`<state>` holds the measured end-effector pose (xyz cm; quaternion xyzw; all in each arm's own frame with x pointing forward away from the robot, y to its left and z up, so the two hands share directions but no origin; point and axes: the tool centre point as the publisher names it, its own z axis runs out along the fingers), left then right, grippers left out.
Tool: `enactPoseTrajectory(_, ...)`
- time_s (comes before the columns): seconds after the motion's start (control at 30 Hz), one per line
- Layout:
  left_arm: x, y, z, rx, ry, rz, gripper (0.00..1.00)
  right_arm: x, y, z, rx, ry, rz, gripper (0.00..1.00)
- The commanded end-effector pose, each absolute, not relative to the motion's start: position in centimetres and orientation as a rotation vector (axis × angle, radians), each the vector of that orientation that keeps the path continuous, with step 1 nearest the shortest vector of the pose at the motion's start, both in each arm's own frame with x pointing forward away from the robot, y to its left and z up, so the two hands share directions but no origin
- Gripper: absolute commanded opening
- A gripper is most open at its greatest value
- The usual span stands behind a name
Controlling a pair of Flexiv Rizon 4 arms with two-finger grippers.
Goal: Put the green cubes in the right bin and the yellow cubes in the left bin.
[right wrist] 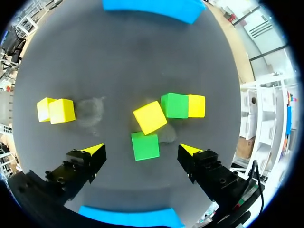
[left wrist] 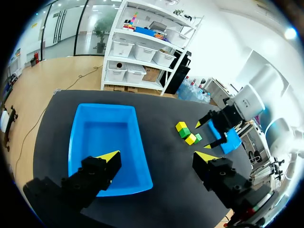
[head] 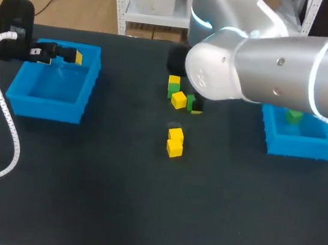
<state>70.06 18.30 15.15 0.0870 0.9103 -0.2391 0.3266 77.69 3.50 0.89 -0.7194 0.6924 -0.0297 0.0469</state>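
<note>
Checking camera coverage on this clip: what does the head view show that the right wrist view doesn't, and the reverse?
Head view only: the left pincer over the left bin, and a green cube inside the right bin. Right wrist view only: the right pincer, open, a loose green cube between its fingers, not gripped. Both: the tilted yellow cube and the two touching yellow cubes.

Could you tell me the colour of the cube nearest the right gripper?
Green cube, best in the right wrist view.
</note>
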Motion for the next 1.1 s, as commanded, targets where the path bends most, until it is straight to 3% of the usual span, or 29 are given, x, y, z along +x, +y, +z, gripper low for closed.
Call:
enactPoseTrajectory(0.03, 70.0, 18.4, 15.0, 0.230, 2.377, -0.633, 1.00, 78.0, 3.5, 0.1, -2.189, 2.129, -0.092, 1.00)
enactPoseTrajectory(0.33, 70.0, 18.4, 15.0, 0.230, 2.377, -0.633, 1.00, 77.8, 3.3, -0.9, -2.171, 2.141, -0.121, 0.99)
enactPoseTrajectory(0.4, 70.0, 18.4, 15.0, 0.230, 2.377, -0.633, 1.00, 77.7, 3.3, -1.1, -2.160, 2.156, -0.130, 0.47)
enactPoseTrajectory(0.53, 70.0, 18.4, 15.0, 0.230, 2.377, -0.633, 1.00, 77.4, 3.1, -1.6, -2.144, 2.181, -0.143, 0.24)
enactPoseTrajectory(0.6, 70.0, 18.4, 15.0, 0.230, 2.377, -0.633, 1.00, 77.3, 3.1, -1.6, -2.114, 2.196, -0.153, 0.00)
enactPoseTrajectory(1.1, 70.0, 18.4, 15.0, 0.230, 2.377, -0.633, 1.00, 79.1, 3.4, 0.6, -1.990, 2.157, -0.263, 0.00)
